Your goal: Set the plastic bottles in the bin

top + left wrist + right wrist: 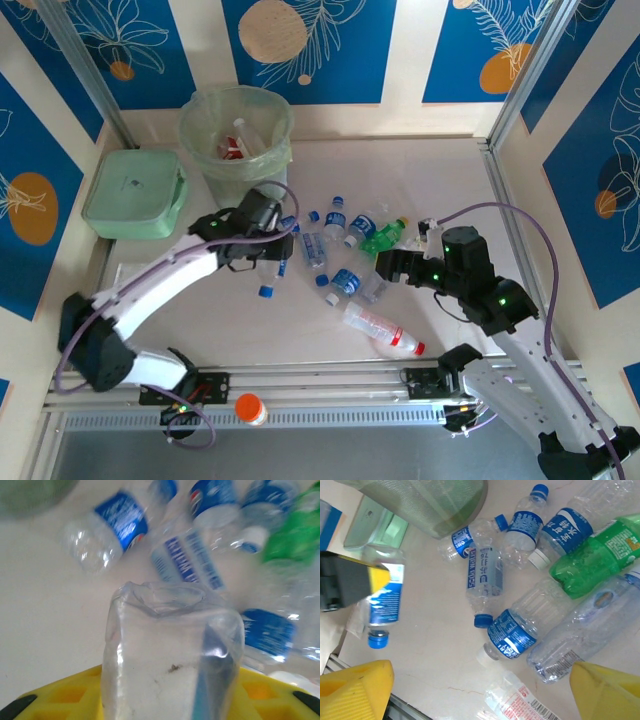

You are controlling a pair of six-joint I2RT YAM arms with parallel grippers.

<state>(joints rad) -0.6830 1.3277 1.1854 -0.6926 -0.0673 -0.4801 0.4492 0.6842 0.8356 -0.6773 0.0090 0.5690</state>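
My left gripper (268,255) is shut on a clear plastic bottle (270,272) with a blue label and blue cap. The bottle's base fills the space between the yellow fingers (65,695) in the left wrist view. In the right wrist view the same bottle (384,600) hangs cap down at the left. Several more plastic bottles (340,250) lie in a loose pile mid-table, among them a green one (385,236) and a red-labelled one (383,330). My right gripper (385,265) hovers open above the pile, over a blue-labelled bottle (512,635). The bin (237,130) stands at the back left with a red-labelled bottle inside.
A flat green lidded box (135,193) lies left of the bin. An orange-capped white item (250,408) rests on the front rail between the arm bases. Walls close in the back and both sides.
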